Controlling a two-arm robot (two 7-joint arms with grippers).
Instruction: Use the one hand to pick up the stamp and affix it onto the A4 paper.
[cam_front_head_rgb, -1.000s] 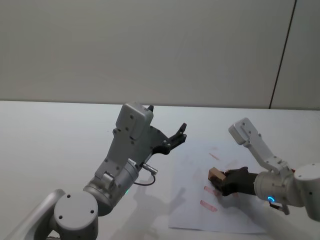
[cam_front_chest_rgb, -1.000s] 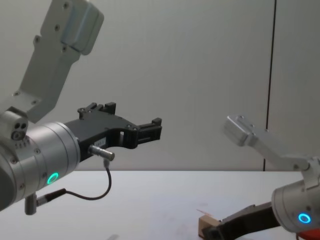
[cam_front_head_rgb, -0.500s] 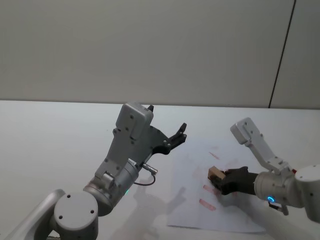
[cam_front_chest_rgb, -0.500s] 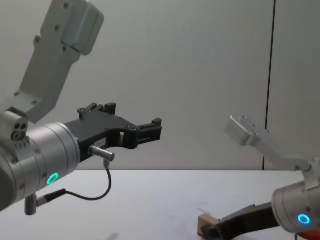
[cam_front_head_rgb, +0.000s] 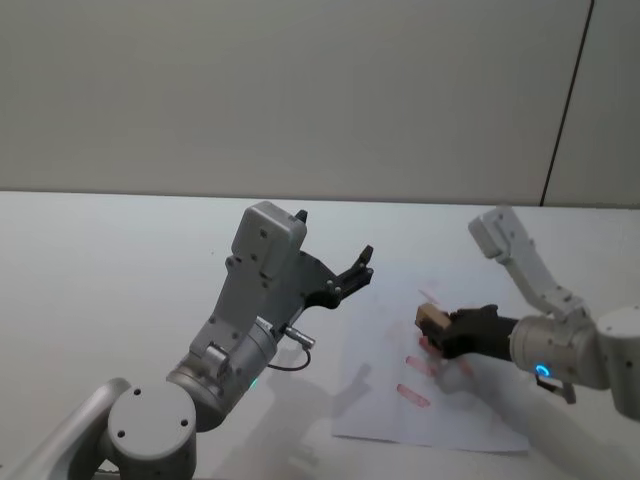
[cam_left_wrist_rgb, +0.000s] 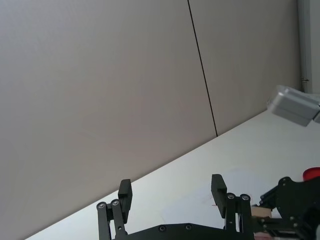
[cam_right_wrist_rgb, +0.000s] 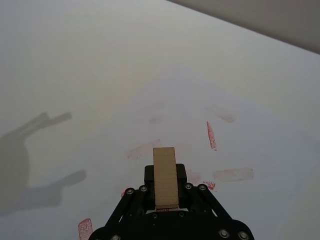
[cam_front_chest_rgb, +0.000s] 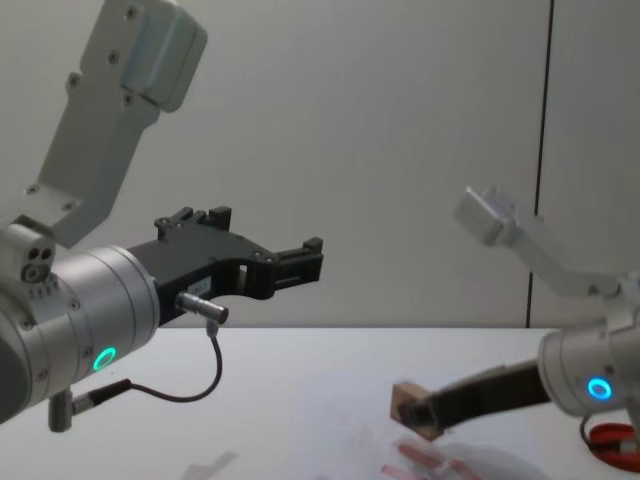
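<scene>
- The right gripper (cam_front_head_rgb: 446, 331), the one with the blue ring on its wrist, has its fingers pressed against two sides of the stamp (cam_front_head_rgb: 432, 319), pinching it.
- In the right wrist view the stamp (cam_right_wrist_rgb: 165, 175) lies lengthwise between the fingers (cam_right_wrist_rgb: 146, 174), its far end jutting out past their tips.
- In the chest view the stamp (cam_front_chest_rgb: 407, 404) sits at the very tip of the right gripper (cam_front_chest_rgb: 424, 409), tilted, and looks to hang just clear of the A4 paper (cam_front_chest_rgb: 470, 462) beneath it.
- Red marks (cam_front_head_rgb: 413, 397) lie on the A4 paper (cam_front_head_rgb: 470, 415) below and beside the gripper's tip.
- The left gripper (cam_front_head_rgb: 359, 268) hangs raised over the table (cam_front_head_rgb: 110, 270), well apart from the stamp, its fingers (cam_left_wrist_rgb: 124, 193) spread wide and empty.
</scene>
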